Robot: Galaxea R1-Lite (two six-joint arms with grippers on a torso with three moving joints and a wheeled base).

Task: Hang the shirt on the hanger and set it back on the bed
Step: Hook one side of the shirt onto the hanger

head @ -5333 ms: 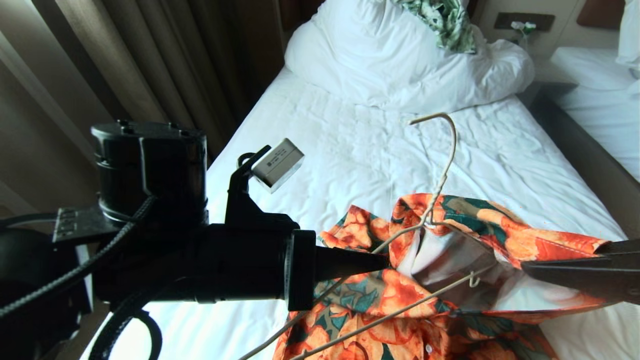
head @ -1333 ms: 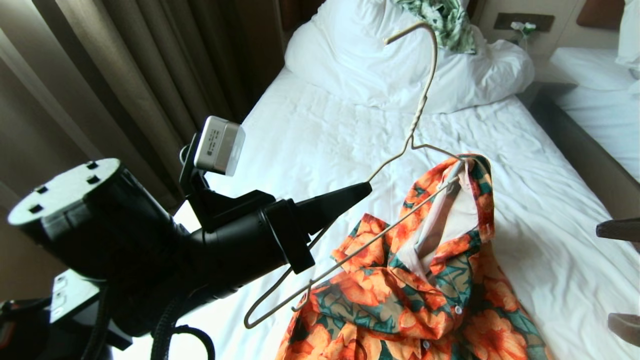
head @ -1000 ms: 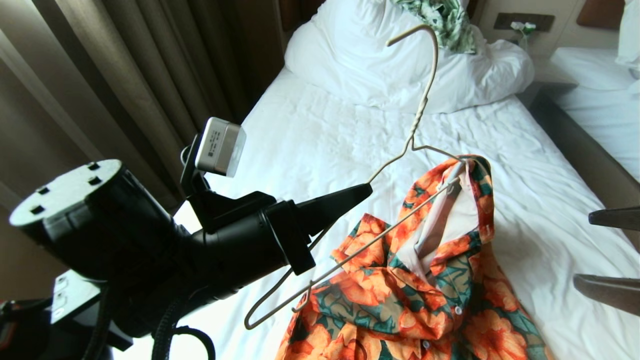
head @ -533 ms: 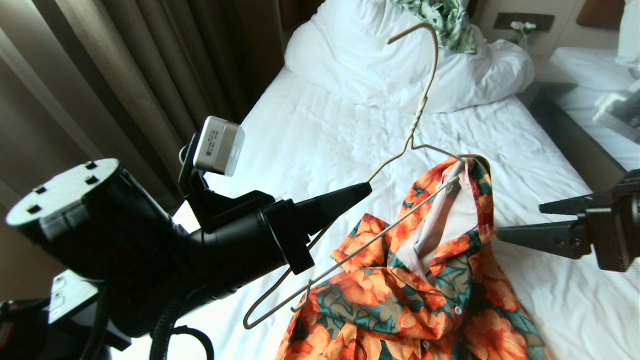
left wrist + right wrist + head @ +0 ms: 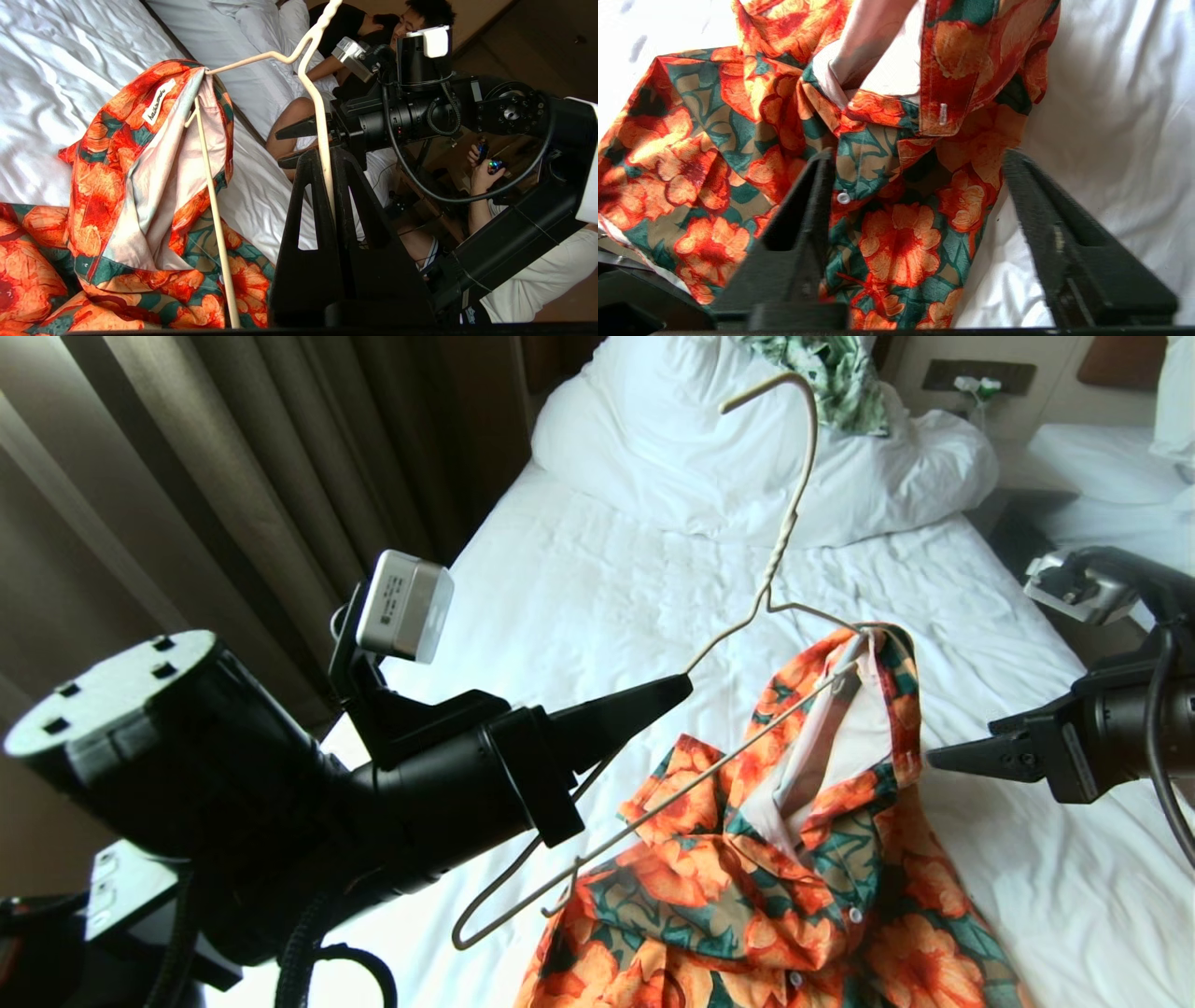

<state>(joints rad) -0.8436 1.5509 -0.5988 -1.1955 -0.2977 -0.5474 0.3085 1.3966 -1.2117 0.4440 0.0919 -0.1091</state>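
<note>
My left gripper [image 5: 689,683] is shut on one sloping arm of the cream wire hanger [image 5: 790,527] and holds it up over the bed [image 5: 607,588], hook uppermost. In the left wrist view the wire [image 5: 319,107] runs between the closed fingers of that gripper [image 5: 324,156]. The orange-flowered shirt [image 5: 775,896] hangs by one shoulder from the hanger's far end; the rest lies bunched on the sheet. My right gripper [image 5: 932,758] is open, pointing steeply down, just beside the shirt's raised collar edge. Its wrist view shows the shirt [image 5: 896,242] beyond the spread jaws of the gripper [image 5: 917,158], nothing gripped.
A bunched white duvet [image 5: 747,457] with a green-and-white cloth [image 5: 831,373] lies at the head of the bed. Brown curtains [image 5: 280,457] hang on the left. A dark bed frame [image 5: 1074,607] and a second bed [image 5: 1102,467] are on the right, where a person [image 5: 514,280] sits.
My right gripper has swung in from the right edge to the shirt's collar, its jaws narrowing a little. The left gripper, which had earlier lifted the hanger, has stayed still.
</note>
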